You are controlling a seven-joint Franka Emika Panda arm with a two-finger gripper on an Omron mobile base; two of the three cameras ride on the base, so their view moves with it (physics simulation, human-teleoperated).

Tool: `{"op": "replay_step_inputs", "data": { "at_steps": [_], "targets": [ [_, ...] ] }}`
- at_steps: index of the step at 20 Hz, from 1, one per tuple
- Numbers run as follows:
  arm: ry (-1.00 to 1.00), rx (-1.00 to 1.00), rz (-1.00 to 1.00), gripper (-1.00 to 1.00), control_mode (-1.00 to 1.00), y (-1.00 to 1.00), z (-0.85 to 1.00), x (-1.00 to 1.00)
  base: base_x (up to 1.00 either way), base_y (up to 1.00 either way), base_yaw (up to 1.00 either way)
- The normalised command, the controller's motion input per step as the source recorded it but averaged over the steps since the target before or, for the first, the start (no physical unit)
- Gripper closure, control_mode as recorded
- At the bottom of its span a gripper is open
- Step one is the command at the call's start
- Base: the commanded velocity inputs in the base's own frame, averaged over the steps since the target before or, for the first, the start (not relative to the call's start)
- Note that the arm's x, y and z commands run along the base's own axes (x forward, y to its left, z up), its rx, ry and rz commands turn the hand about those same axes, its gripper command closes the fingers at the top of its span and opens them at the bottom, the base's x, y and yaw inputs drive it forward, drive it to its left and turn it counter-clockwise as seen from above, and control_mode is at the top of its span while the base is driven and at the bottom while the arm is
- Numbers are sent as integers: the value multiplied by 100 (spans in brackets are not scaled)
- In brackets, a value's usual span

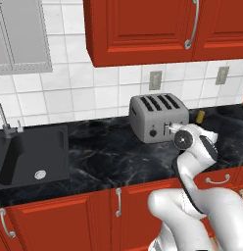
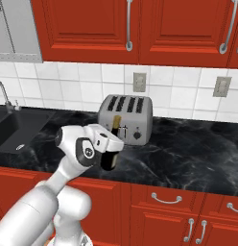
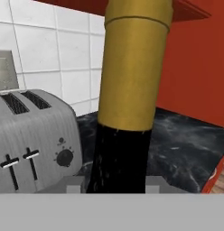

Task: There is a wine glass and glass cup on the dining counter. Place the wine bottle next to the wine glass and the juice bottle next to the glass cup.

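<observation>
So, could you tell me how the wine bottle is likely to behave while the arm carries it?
The wine bottle is tall and slim with a narrow neck, so it will probably tip easily when set down. Its smooth, glossy body looks slippery, so it might slide in the jaws. It appears rigid, likely glass, so a knock against the toaster could break it.

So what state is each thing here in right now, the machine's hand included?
wine bottle: upright, held at the end effector, gold top up
end effector: shut on the wine bottle, beside the toaster
toaster: standing on the counter, slots empty, levers up
upper cabinets: doors closed
lower cabinets: doors and drawers closed
faucet: no water running
sink: empty
</observation>
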Motion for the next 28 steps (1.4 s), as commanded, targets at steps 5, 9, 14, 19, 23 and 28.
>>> {"op": "replay_step_inputs", "data": {
  "at_steps": [5,9,14,19,23,28],
  "targets": [
    [0,0,-7,100,-100,16,21,-18,0,0,0],
    [0,-4,-6,100,-100,15,14,-20,0,0,0],
    [0,-8,-6,100,-100,13,13,-17,0,0,0],
    [0,-10,-12,100,-100,18,3,-15,0,0,0],
    [-2,-5,-11,100,-100,17,0,-10,0,0,0],
    [-1,0,-7,100,-100,8,0,-11,0,0,0]
  ]
}}
